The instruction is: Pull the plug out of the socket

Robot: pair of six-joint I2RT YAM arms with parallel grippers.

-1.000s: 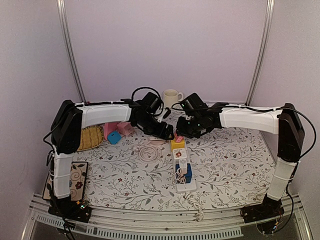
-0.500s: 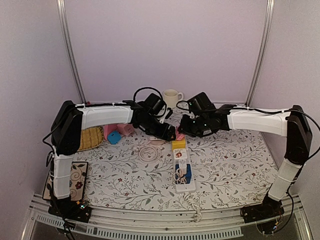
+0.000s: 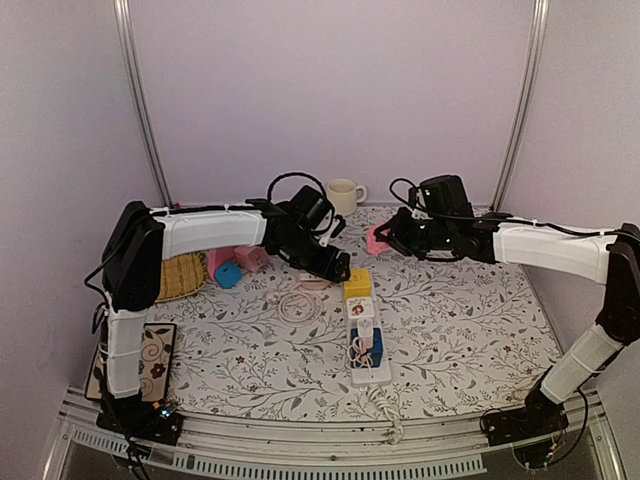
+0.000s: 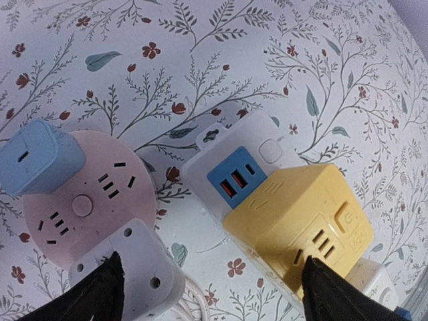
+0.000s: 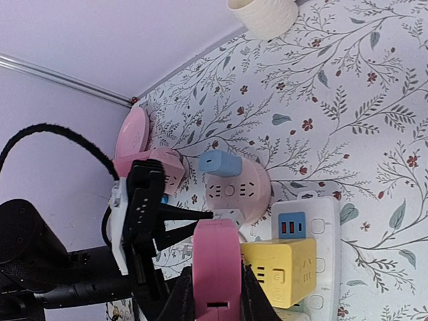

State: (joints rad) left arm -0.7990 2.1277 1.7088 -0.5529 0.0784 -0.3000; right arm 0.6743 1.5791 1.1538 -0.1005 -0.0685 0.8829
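The right claw [image 3: 388,240] is closed on the pink plug [image 3: 375,240], its two fingers [image 5: 180,302] pressing the plug's sides. The plug hangs above the surface [image 3: 470,320], clear of the white strip [image 3: 362,372] and between the strip's far end and the mug [image 3: 343,195]. In the right wrist view the plug sits in front of the yellow cube [image 5: 277,271], which is plugged into the strip next to its blue USB panel [image 4: 234,177]. The left claw [image 3: 338,266] is spread wide and holds nothing. It hovers low over the far end of the strip, one finger [image 4: 100,294] over the round pink socket [image 4: 73,200] and the other by the yellow cube. A blue plug [image 4: 37,160] sits in the round socket, just beside the strip.
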